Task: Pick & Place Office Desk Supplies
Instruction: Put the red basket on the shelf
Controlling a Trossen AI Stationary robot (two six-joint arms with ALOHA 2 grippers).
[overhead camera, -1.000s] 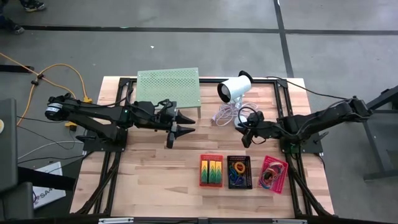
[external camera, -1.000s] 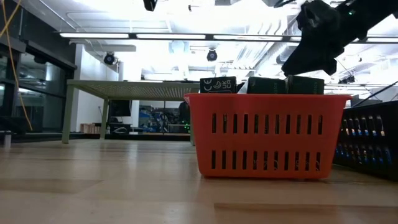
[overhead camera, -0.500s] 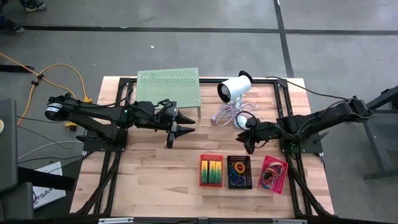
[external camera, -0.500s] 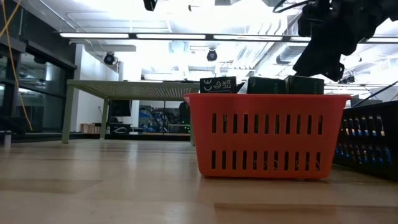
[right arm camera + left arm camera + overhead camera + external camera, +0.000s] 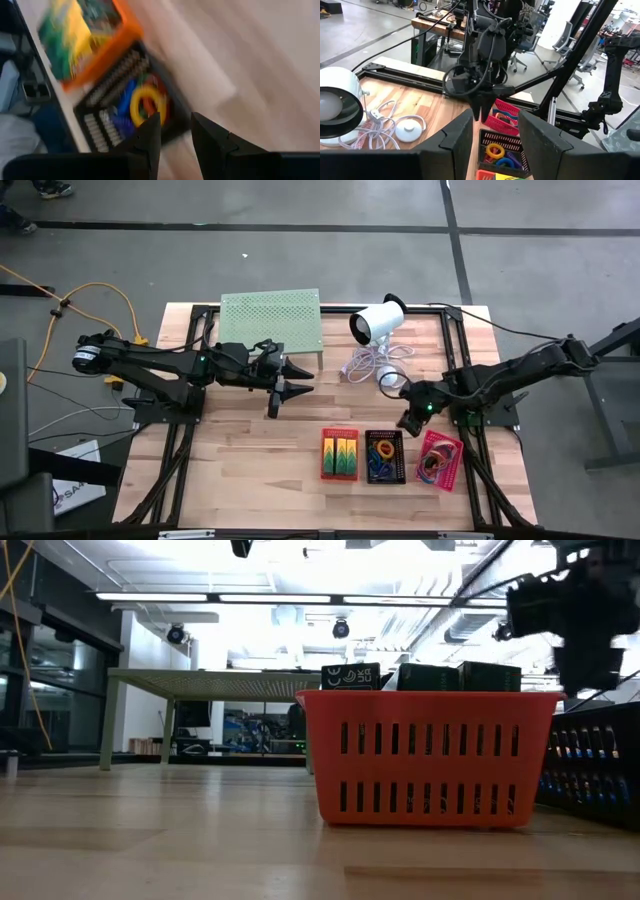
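Overhead, I see yellow-green flat packs (image 5: 340,453) in the red mesh basket (image 5: 340,473); low view shows their tops. Right hand (image 5: 406,423) narrow, empty; left hand (image 5: 303,379) wide.

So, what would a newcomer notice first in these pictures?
Probably the row of three small baskets at the table's front: the red basket holding green packs, the black basket with coloured loops, then the pink basket. The right gripper hovers just behind them, fingers apart and empty.
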